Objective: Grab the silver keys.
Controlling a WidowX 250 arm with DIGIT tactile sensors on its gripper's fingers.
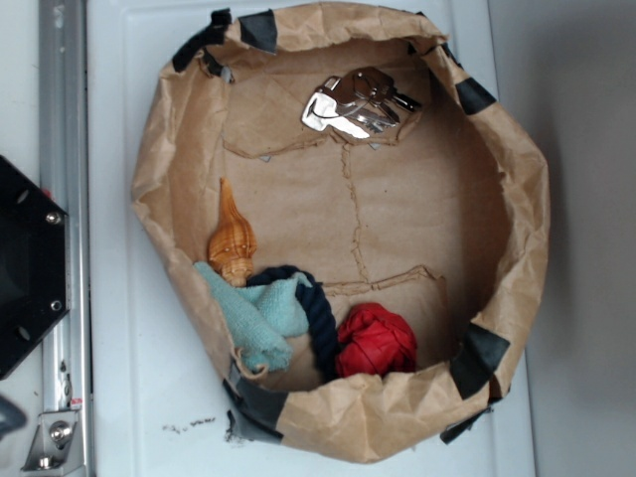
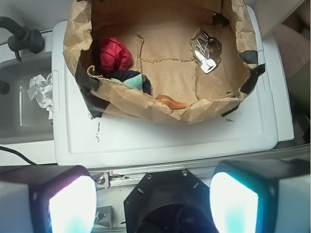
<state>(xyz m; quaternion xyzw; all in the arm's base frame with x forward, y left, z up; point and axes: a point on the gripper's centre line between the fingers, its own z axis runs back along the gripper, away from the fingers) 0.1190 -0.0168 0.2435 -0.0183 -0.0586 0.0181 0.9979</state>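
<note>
The silver keys [image 1: 356, 104] are a shiny chrome bunch lying on the floor of a brown paper bin [image 1: 517, 199], near its far rim. In the wrist view the silver keys [image 2: 207, 53] lie at the bin's right side. My gripper [image 2: 153, 201] is open, with its two pale glowing fingers [image 2: 73, 206] wide apart at the bottom of the wrist view. It hangs high above the robot's black base, well short of the bin, with nothing between the fingers. The gripper does not show in the exterior view.
Inside the bin also lie an orange ribbed shell [image 1: 232, 241], a teal cloth [image 1: 256, 313], a dark blue rope [image 1: 316, 318] and a red ball [image 1: 376, 341]. The bin stands on a white lid [image 2: 170, 141]. In the wrist view crumpled white paper [image 2: 41, 92] sits left of it. The black base [image 1: 28, 263] is at the left.
</note>
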